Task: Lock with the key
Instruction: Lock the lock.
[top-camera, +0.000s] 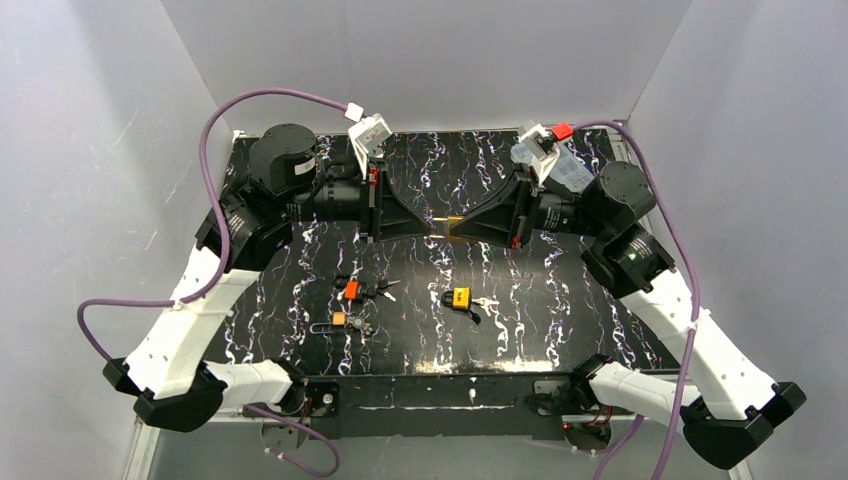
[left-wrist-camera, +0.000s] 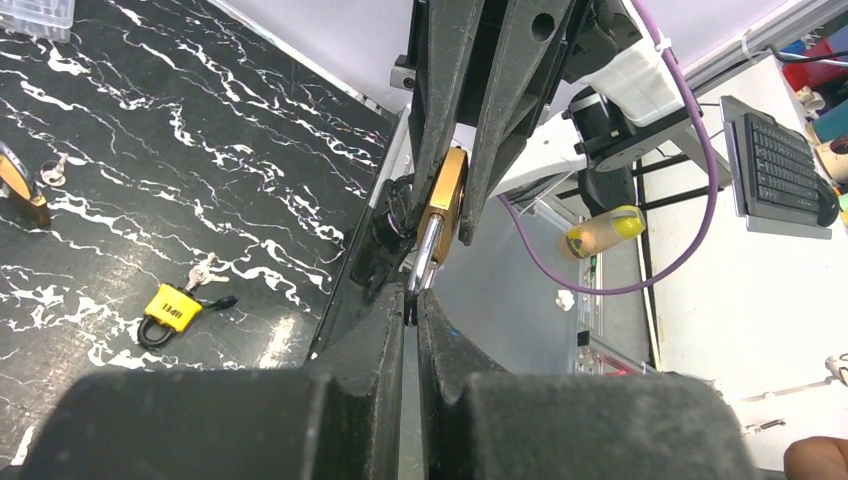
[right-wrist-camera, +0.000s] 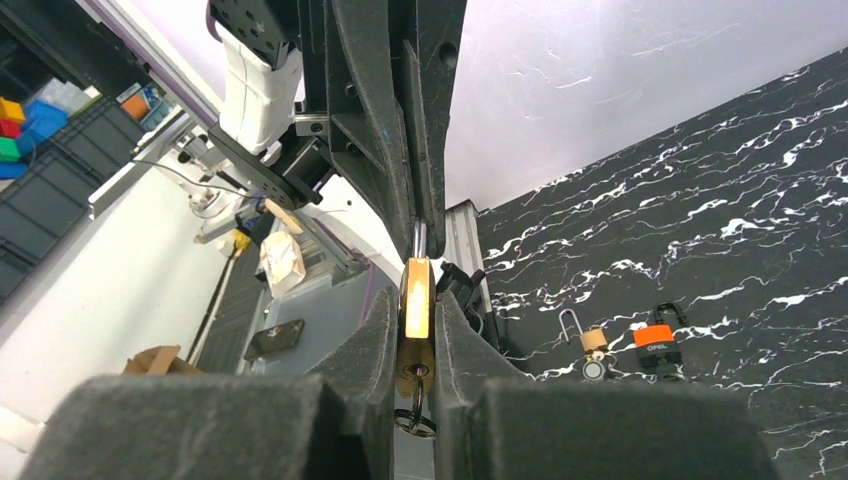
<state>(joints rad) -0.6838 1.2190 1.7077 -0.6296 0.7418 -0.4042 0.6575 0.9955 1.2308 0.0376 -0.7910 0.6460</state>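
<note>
- right gripper (right-wrist-camera: 414, 330) clamped on the brass padlock (right-wrist-camera: 416, 290) body — key (right-wrist-camera: 413, 410) hanging under it
- left gripper (left-wrist-camera: 415, 298) pinched tight on the shackle (left-wrist-camera: 430, 245), above the desk (top-camera: 560, 300)

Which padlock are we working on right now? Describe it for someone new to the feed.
Above the middle of the black marbled table, the left gripper and right gripper meet tip to tip. Both grip a brass-coloured metal padlock, the only one off the table; the yellow padlock and orange padlock lie on it.
</note>
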